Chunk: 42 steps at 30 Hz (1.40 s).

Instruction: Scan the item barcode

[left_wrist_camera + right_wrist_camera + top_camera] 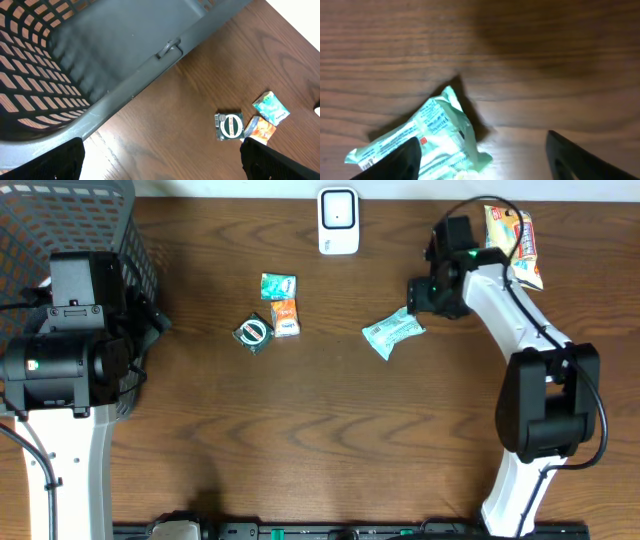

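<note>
A mint-green snack packet (393, 333) lies flat on the wooden table, right of centre. My right gripper (416, 300) hovers just over its right end. In the right wrist view the packet (425, 137) sits by the left finger, with the right gripper (485, 165) open and its jaws wide apart, not clamped on the packet. The white barcode scanner (338, 221) stands at the back centre. My left gripper (160, 167) is open and empty above bare wood beside the basket.
A grey mesh basket (70, 220) fills the back left corner. A teal packet (278, 285), an orange packet (286, 317) and a dark green packet (253, 332) lie left of centre. A chip bag (513, 242) lies at the back right.
</note>
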Tool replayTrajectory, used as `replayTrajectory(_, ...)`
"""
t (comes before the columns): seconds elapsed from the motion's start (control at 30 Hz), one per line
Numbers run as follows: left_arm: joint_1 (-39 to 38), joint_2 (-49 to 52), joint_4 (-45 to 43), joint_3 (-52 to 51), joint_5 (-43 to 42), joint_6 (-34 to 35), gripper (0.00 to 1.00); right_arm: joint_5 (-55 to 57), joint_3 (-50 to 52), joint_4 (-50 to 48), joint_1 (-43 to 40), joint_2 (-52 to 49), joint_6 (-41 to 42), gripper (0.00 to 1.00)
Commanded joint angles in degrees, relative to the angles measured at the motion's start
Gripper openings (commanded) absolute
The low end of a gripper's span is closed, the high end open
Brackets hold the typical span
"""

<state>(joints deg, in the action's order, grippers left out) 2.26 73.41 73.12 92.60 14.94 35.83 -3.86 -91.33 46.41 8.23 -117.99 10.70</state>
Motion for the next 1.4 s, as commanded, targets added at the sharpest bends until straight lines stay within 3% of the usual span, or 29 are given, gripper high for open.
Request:
replayTrajectory(0.0, 0.42, 0.0, 0.17, 0.31, 0.57, 0.26, 0.98, -13.99, 2.93, -1.55, -2.29, 0.66, -3.69, 0.77)
replayTrajectory(0.2, 0.42, 0.0, 0.17, 0.31, 0.57, 0.26, 0.98, -24.55, 6.97, -3.45, -4.5, 0.66, -5.64, 0.78)
replayTrajectory(0.53, 0.42, 0.0, 0.17, 0.31, 0.57, 0.26, 0.98, -25.0, 17.75, -13.9, -2.56, 0.66, -1.81, 0.7)
replayTrajectory(0.6, 0.42, 0.0, 0.17, 0.31, 0.59, 0.26, 0.98, -25.05, 19.71, -16.28, -2.32, 0.66, -1.73, 0.61)
replayTrajectory(0.63, 0.42, 0.0, 0.17, 0.31, 0.57, 0.26, 0.98, -25.05, 20.46, -17.18, -2.21, 0.66, -1.73, 0.49)
replayTrajectory(0.67, 0.42, 0.0, 0.17, 0.31, 0.57, 0.26, 0.98, -25.05, 21.05, -17.84, -2.12, 0.66, -1.73, 0.26)
replayTrajectory(0.73, 0.42, 0.0, 0.17, 0.31, 0.57, 0.26, 0.98, -25.49, 20.96, -17.84, -2.16, 0.68, -1.53, 0.06)
replayTrajectory(0.77, 0.42, 0.0, 0.17, 0.31, 0.57, 0.26, 0.98, -26.43, 20.74, -17.84, -2.25, 0.72, -1.29, 0.01)
replayTrajectory(1.07, 0.42, 0.0, 0.17, 0.31, 0.57, 0.26, 0.98, -46.18, 16.15, -22.75, -3.96, 4.87, -1.55, 0.01)
replayTrajectory(1.37, 0.42, 0.0, 0.17, 0.31, 0.57, 0.26, 0.98, -50.49, 16.02, -28.96, -1.68, 18.64, -4.11, 0.01)
